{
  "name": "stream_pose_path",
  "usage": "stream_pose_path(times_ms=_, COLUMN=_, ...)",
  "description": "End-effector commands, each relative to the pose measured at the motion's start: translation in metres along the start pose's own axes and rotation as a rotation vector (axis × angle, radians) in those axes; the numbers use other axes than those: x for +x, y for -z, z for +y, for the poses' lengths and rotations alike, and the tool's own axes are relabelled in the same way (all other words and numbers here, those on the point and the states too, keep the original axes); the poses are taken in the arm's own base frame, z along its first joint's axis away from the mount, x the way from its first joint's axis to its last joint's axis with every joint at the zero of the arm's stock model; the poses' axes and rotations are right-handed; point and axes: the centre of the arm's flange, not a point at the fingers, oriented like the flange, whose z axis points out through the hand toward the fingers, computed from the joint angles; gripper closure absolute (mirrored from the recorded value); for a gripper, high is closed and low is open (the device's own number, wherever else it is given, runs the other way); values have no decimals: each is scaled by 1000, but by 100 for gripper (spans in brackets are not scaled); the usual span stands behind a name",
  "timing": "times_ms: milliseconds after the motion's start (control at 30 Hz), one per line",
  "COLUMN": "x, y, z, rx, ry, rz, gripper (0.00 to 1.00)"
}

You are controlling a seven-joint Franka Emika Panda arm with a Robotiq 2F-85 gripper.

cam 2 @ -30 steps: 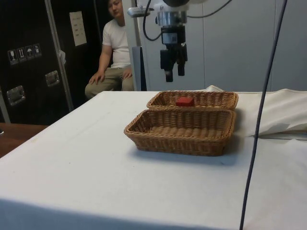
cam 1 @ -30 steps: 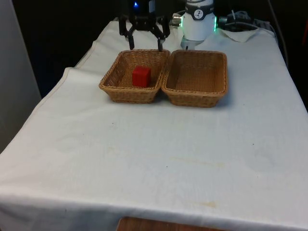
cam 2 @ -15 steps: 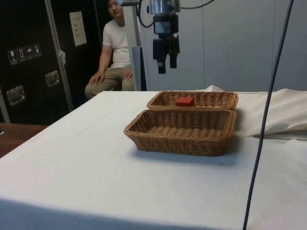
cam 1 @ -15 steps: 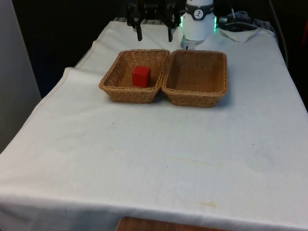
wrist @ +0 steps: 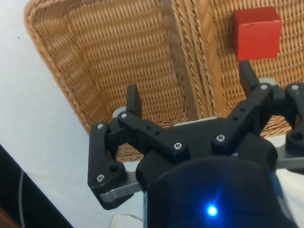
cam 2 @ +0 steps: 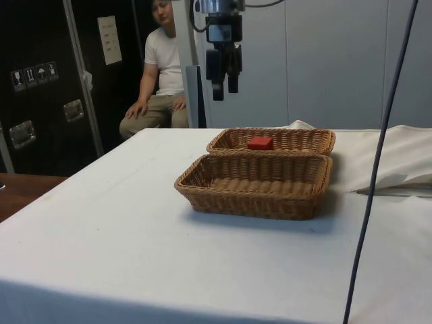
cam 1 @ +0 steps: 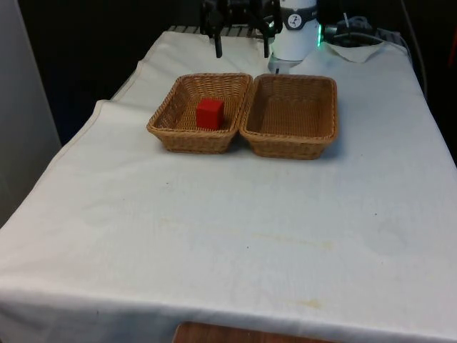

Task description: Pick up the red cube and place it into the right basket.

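The gripper (wrist: 190,92) is hanging above two wicker baskets with its fingers (wrist: 133,98) spread wide apart and nothing between them. The shared rims of the baskets are running through the gap between the jaws. The red cube (wrist: 257,32) is sitting in one basket (wrist: 285,57), just beyond one fingertip, apparently not touching it. The other basket (wrist: 109,61) is lying beyond the opposite finger, on white cloth (wrist: 33,123).
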Motion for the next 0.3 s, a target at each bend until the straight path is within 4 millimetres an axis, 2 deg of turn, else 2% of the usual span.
stream_pose_path(times_ms=0, x=0, y=0, z=-2, rx=0, ry=3, rz=1, gripper=0)
stream_pose_path(times_ms=100, x=3, y=1, z=-14, rx=-13, ry=21, rz=10, gripper=0)
stream_pose_path(times_ms=267, x=3, y=0, z=-22, rx=1, ry=41, rz=3, gripper=0)
